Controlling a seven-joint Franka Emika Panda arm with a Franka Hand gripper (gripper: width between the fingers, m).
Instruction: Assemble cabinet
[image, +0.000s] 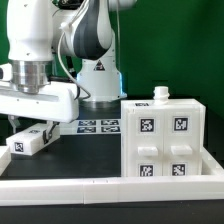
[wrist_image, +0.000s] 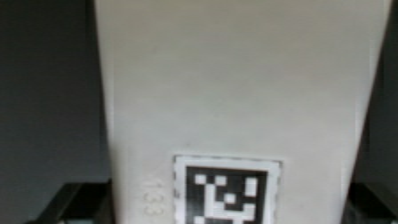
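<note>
The pincer (image: 35, 128), at the exterior view's left, grasps a white tagged cabinet piece (image: 27, 143) low over the bench (image: 85, 160). The cabinet body (image: 165, 140) stands well apart, at the right.

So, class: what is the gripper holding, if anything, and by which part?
Apparently a long white cabinet piece, clamped across its width around its middle.

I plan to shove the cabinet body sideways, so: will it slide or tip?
The cabinet body probably slides rather than tips: it looks broad, boxy and flat on the table. Its hard-looking white plastic should stay stiff. The small peg on top might catch or snap if struck.
</note>
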